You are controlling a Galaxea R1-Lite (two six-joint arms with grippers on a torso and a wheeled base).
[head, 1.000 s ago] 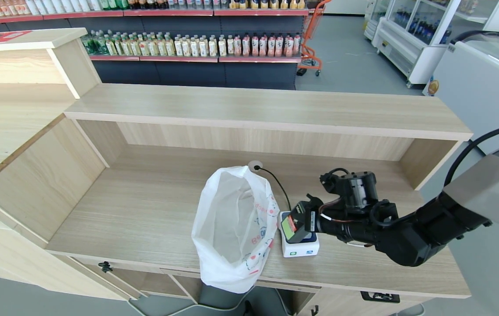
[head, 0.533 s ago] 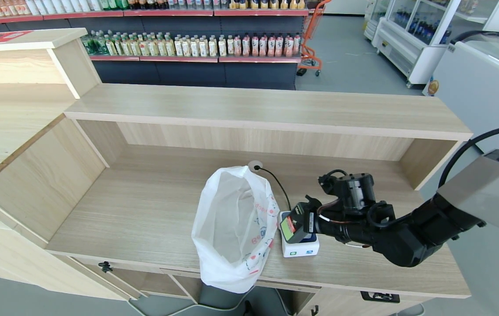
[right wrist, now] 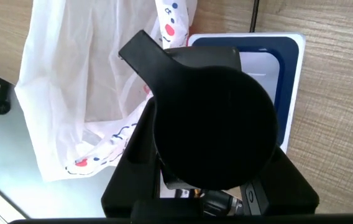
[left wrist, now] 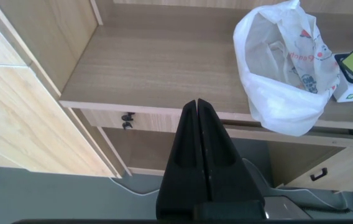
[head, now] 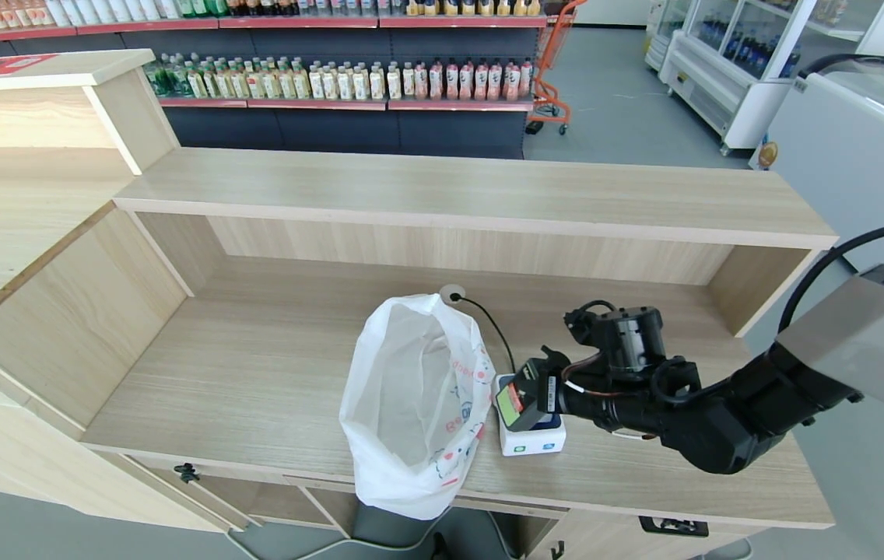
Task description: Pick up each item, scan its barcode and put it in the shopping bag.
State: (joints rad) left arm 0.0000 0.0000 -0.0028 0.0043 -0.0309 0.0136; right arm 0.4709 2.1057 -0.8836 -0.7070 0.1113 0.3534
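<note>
The right claw (head: 529, 393) is clamped on a small flat pack with a green and red face (head: 510, 406), just above the white box scanner with a blue top (head: 537, 446). The white printed plastic shopping bag (head: 411, 404) stands just beside the claw, on its left. Carried across low, the pack could snag the bag's limp rim, which might fold the mouth shut or tip the bag off the pale wooden counter (head: 255, 373). The left claw (left wrist: 196, 134), closed on nothing, hangs well away.

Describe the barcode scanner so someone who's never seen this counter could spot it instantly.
On the wooden counter, find the white shopping bag at its front edge. The scanner is the small white box beside it, under the item the right gripper holds; its blue top and black cable set it apart.
</note>
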